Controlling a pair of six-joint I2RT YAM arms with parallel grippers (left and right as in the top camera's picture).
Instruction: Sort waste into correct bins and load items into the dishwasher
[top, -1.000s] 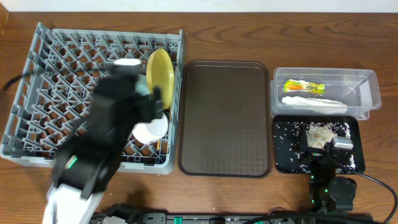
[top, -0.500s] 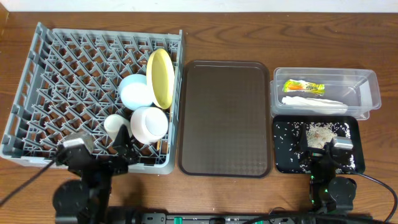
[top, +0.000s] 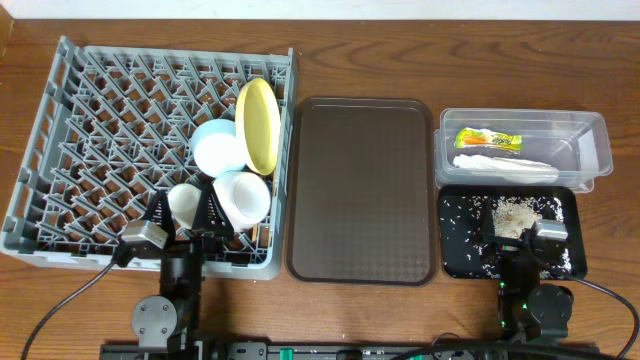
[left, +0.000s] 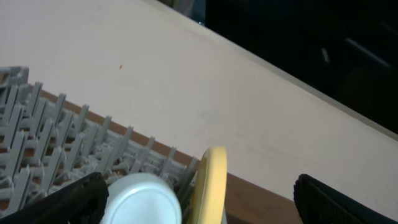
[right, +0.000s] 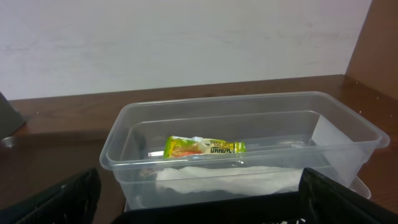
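The grey dish rack (top: 90, 130) holds the yellow plate (top: 258, 125) on edge, the light blue bowl (top: 218, 148), the white bowl (top: 243, 197) and the small white cup (top: 184, 200). A thin tan sliver (top: 256, 234) by the white bowl may be the chopsticks. My left gripper (top: 186, 222) is open and empty at the rack's front edge. Its view shows the white bowl (left: 144, 199) and the plate (left: 211, 177). The clear tub (top: 590, 140) holds the wrapper (top: 488, 139) and napkin (top: 505, 163). The black tray (top: 455, 255) holds rice (top: 515, 210). My right gripper (top: 525, 240) is open and empty at its front.
The dark brown serving tray (top: 362, 190) lies bare between the rack and the bins. In the right wrist view the tub (right: 249, 121), wrapper (right: 204, 147) and napkin (right: 230, 179) sit straight ahead. A pale wall rises behind the table.
My left arm has pulled back from over the rack to its front edge, uncovering the bowls and cup. The right arm has not moved.
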